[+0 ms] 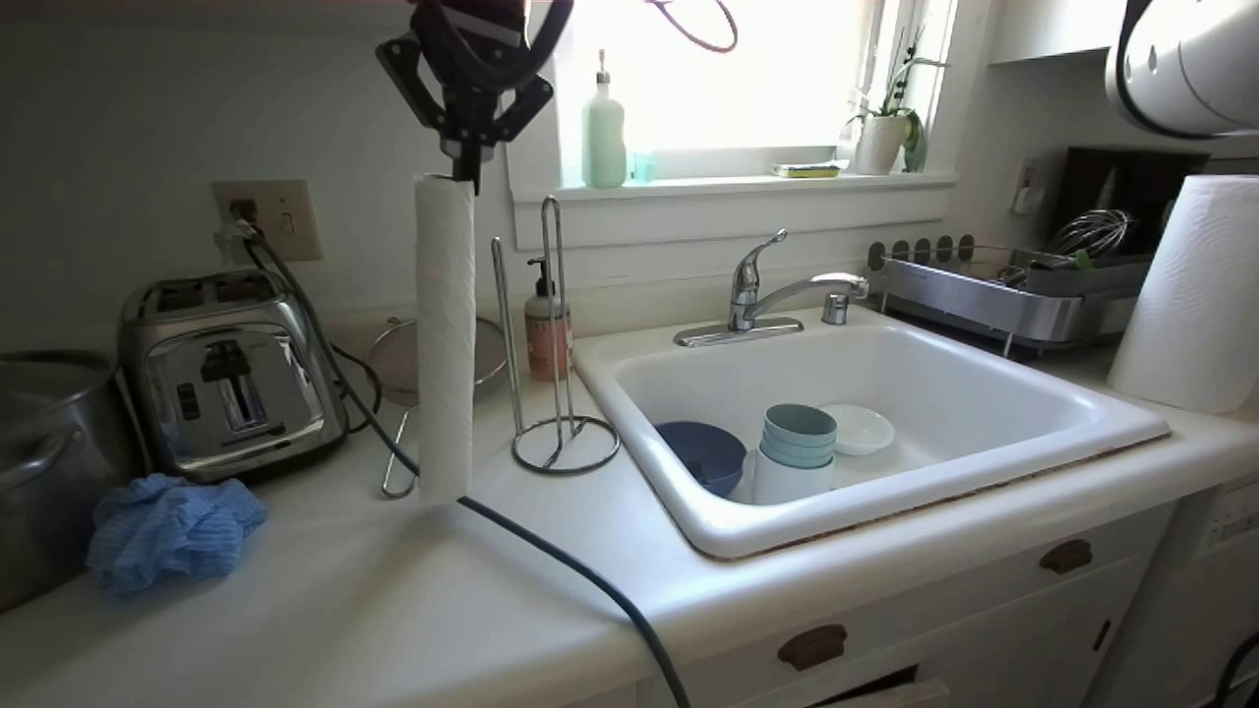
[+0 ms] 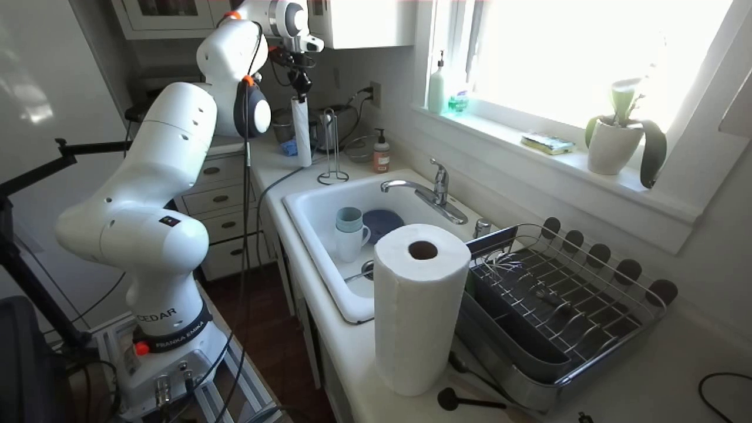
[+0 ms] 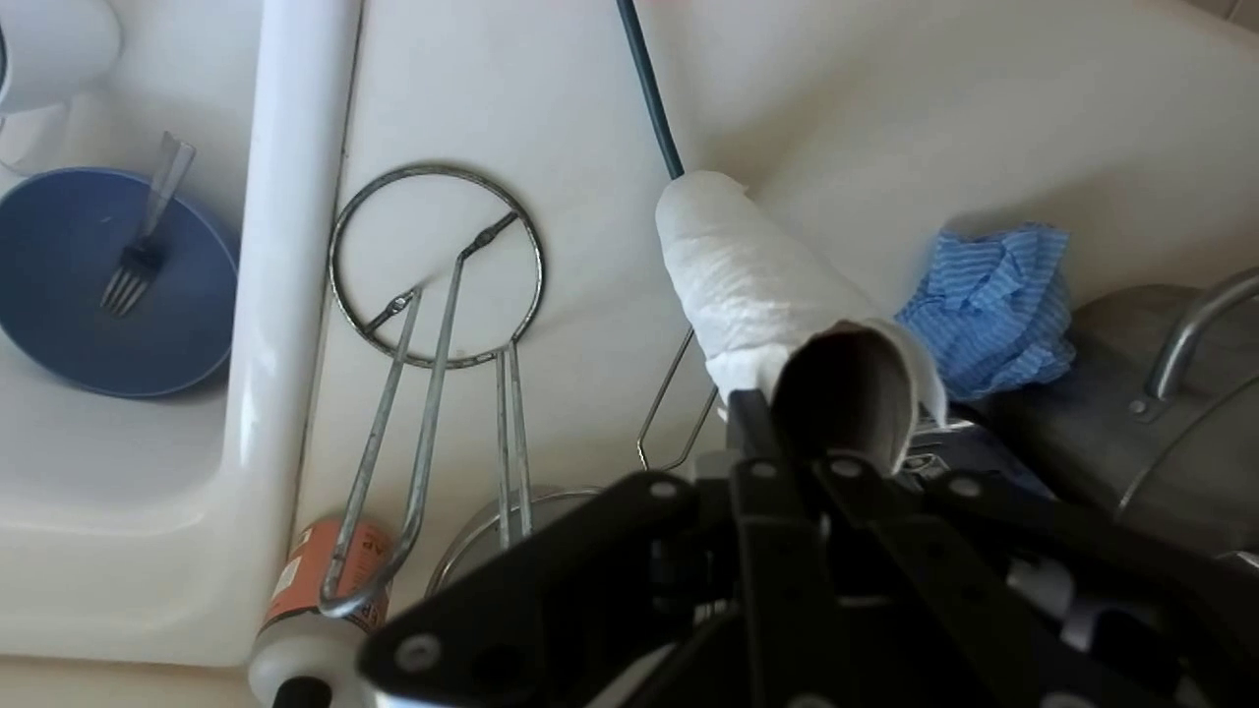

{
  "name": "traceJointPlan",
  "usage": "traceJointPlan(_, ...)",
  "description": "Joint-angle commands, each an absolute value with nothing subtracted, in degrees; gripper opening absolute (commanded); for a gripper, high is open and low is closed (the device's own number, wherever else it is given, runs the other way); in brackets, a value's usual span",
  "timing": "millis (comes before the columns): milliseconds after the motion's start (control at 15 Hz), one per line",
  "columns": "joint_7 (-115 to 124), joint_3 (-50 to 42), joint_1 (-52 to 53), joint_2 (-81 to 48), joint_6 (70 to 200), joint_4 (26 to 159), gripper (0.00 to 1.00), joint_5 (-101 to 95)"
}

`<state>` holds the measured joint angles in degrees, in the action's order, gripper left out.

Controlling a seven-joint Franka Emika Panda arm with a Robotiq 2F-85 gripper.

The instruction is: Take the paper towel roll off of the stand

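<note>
The paper towel roll (image 1: pixel 445 339) is a slim white cylinder, about upright and off the stand, on the toaster side of it. My gripper (image 1: pixel 470 175) is shut on the roll's top rim; in the wrist view (image 3: pixel 787 423) one finger lies outside the wall and the other is hidden by the tube's dark opening. The roll also shows in an exterior view (image 2: pixel 301 132) and the wrist view (image 3: pixel 757 285). Its lower end is close to the counter; I cannot tell whether it touches. The stand (image 1: pixel 554 324), bare metal rods on a ring base, stands beside the sink, also in the wrist view (image 3: pixel 434 393).
A toaster (image 1: pixel 236 383), a pot (image 1: pixel 59 472) and a blue cloth (image 1: pixel 172 536) stand beside the roll. A dark cable (image 1: pixel 580 570) runs past its lower end. A soap bottle (image 1: pixel 547 339) and a sieve (image 1: pixel 393 359) are behind. The sink (image 1: pixel 984 511) holds dishes.
</note>
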<state>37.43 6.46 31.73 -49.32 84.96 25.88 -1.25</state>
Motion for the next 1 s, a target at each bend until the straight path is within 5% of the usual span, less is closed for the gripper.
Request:
traceJointPlan(0, 36.66, 5.97, 32.2, -48.69, 86.07, 26.85, 0.0, -0.41)
traceJointPlan(933, 28.45, 7.52, 34.96, -48.54, 90.27, 26.69, 0.0, 1.77)
